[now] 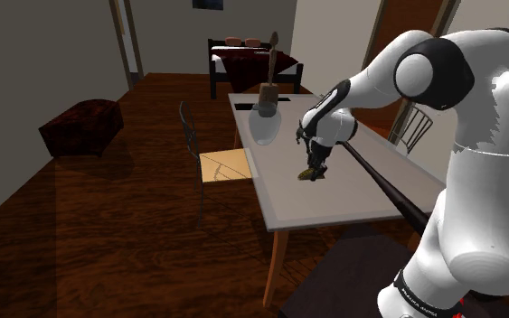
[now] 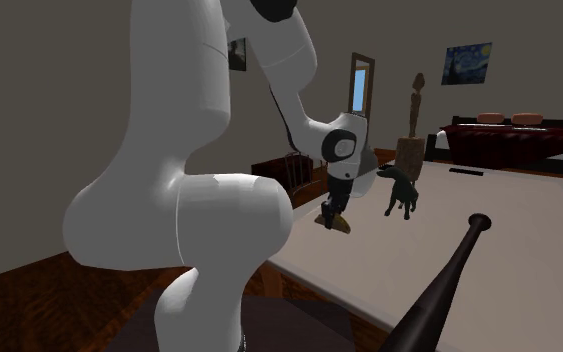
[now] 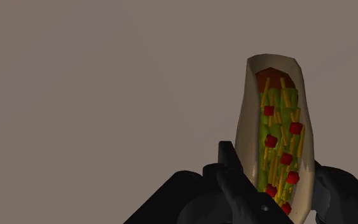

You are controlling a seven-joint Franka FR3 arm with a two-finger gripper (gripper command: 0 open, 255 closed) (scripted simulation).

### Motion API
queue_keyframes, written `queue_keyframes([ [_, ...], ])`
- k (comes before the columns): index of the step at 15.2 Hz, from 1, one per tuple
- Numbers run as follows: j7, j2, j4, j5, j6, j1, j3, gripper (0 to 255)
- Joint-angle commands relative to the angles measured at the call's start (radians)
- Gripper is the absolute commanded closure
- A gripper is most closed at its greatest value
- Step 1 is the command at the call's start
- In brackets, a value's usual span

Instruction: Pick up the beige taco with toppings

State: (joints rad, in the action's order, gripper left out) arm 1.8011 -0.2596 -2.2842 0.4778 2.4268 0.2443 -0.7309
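The taco (image 3: 276,108) has a beige shell packed with green, yellow and red toppings. It sits between my two black fingers (image 3: 231,167), which clasp its near end. My gripper (image 3: 276,181) is shut on it, just over the pale tabletop (image 3: 107,95). In the shoulder view the gripper (image 1: 313,168) points down at the middle of the table (image 1: 334,203), with the taco (image 1: 310,175) at its tips. The second exterior view shows the taco (image 2: 335,223) under the gripper (image 2: 331,208), close to the table's near edge; whether it touches the table I cannot tell.
A dark baseball bat (image 1: 381,185) lies slantwise on the table beside the arm. A white vase (image 1: 264,126), a tall wooden sculpture (image 1: 270,77) and a dark animal figurine (image 2: 401,192) stand farther along. A chair (image 1: 212,161) is at the table's side.
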Motion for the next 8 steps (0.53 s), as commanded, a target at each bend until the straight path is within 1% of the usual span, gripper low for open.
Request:
queue_keyframes([
  [1,-0.024,0.024,0.004,-0.032,-0.019,0.011,-0.015,255],
  [6,-0.086,0.089,0.011,-0.113,-0.064,0.037,-0.048,255],
  [8,-0.088,0.091,0.012,-0.116,-0.065,0.037,-0.049,255],
])
